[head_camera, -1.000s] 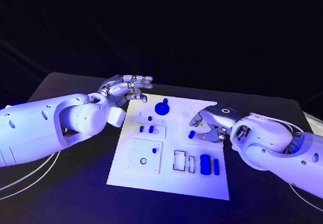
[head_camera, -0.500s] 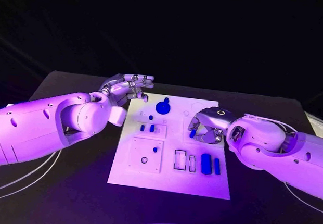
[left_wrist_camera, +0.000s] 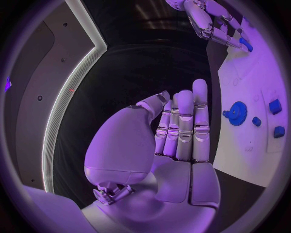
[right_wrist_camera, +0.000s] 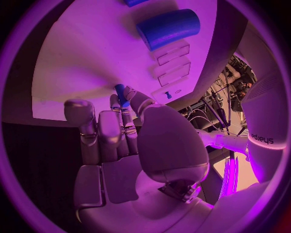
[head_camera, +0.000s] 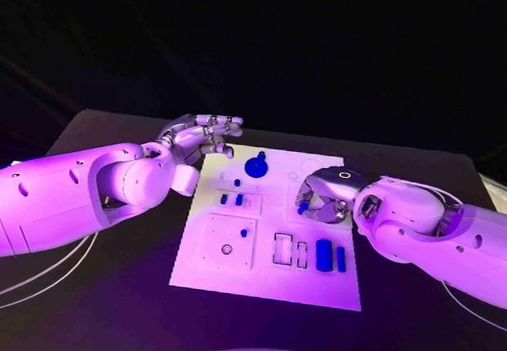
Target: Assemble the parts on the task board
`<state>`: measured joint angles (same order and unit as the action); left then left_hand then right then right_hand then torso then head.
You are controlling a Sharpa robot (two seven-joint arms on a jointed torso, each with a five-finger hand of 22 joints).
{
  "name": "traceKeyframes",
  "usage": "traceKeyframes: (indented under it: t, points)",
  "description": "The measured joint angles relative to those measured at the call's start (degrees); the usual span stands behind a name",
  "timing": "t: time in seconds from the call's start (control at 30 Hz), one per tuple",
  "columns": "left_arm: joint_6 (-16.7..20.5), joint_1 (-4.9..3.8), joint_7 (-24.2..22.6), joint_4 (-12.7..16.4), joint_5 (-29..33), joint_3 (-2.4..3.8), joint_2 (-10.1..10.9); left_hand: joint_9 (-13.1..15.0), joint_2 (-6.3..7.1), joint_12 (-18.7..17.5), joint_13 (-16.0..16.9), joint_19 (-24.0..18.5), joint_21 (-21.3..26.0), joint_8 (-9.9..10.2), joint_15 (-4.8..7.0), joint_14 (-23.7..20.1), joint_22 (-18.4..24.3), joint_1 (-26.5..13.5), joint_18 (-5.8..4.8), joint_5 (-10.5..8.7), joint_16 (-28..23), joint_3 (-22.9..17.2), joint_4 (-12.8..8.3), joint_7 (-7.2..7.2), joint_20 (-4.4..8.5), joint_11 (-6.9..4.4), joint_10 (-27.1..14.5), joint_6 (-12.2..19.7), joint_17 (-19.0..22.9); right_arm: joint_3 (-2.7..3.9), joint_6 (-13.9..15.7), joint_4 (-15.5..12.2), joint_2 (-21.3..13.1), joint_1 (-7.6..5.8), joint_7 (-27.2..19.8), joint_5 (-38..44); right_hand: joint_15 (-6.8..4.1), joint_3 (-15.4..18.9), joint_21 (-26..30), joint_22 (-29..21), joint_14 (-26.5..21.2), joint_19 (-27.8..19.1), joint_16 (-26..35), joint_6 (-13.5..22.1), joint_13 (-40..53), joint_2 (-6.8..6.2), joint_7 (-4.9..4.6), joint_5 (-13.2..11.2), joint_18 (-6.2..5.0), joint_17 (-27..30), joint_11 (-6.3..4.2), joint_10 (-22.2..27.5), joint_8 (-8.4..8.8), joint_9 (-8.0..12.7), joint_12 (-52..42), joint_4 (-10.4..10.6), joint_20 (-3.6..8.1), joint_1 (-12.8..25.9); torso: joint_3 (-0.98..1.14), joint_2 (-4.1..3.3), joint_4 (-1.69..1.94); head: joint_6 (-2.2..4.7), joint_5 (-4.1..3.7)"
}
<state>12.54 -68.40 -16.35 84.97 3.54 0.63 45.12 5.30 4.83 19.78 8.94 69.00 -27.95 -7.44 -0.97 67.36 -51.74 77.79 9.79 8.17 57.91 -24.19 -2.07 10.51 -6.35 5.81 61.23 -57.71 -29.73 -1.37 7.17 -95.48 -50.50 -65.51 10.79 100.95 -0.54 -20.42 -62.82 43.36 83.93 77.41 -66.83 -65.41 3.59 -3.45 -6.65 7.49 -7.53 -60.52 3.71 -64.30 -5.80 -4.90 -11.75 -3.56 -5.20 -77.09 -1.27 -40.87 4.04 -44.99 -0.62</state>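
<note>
Right hand (head_camera: 323, 199) pinches a small blue part (right_wrist_camera: 121, 92) over the task board (head_camera: 266, 283). Left hand (head_camera: 200, 134), holding nothing with its fingers apart, hovers at the board's far-left corner above the desk (head_camera: 77, 309).

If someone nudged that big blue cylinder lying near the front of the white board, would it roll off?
Probably it would roll: the blue cylinder is round and lies on its side. It looks stiff. The board seems flat and smooth, so little might stop it.
</note>
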Motion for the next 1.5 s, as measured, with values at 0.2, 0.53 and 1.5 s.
traceKeyframes:
  t: [0.2,0.53,1.5]
  points:
    - [0.0,0.0,0.1,-0.1,0.0,0.0,0.0,0.0,0.0,0.0,0.0,0.0,0.0,0.0,0.0,0.0,0.0,0.0,0.0,0.0,0.0,0.0,0.0,0.0,0.0,0.0,0.0,0.0,0.0,0.04,0.8,0.4,0.5,0.16,0.0,0.0,-0.41,-0.9,-1.0,1.2,0.0,0.4,-0.8,-1.4,0.1,0.46,0.54,-1.9,-0.01,-0.7,-0.54,-1.9,-0.76,-0.3,0.0,0.5,0.38,0.2,0.03,0.0,0.01,-0.09,-0.07]
    - [-0.1,0.01,0.2,-0.2,0.0,-0.01,0.0,-0.1,0.0,0.2,0.0,0.0,0.0,0.0,-0.18,-0.2,0.0,0.0,0.0,0.0,0.0,0.0,0.0,0.0,0.0,0.19,-0.2,0.0,0.1,-0.09,5.5,-1.0,-0.8,0.37,0.3,-0.5,-1.03,-4.4,-2.2,3.2,0.2,1.0,-1.8,-1.9,0.1,0.91,0.48,-4.5,0.0,-1.7,-0.5,-3.6,-1.29,-0.7,0.0,-0.6,0.99,-0.1,0.06,0.04,-0.01,-0.11,-0.14]
    - [-0.5,0.13,0.2,-0.5,-1.0,-0.01,-0.3,-0.1,0.0,0.4,0.0,0.0,0.0,0.0,-0.18,-0.2,0.0,0.0,0.0,0.0,0.0,0.0,0.0,0.0,0.0,0.21,-0.2,0.0,0.1,0.39,9.2,-8.0,7.1,3.54,-2.7,-9.9,-1.02,-6.1,-2.4,3.2,0.2,1.0,-1.8,-1.2,0.2,0.89,0.02,-3.5,0.0,-1.6,-0.35,-3.8,-1.04,-1.2,1.5,-1.4,0.99,-0.2,-0.11,0.03,0.09,-0.06,1.39]
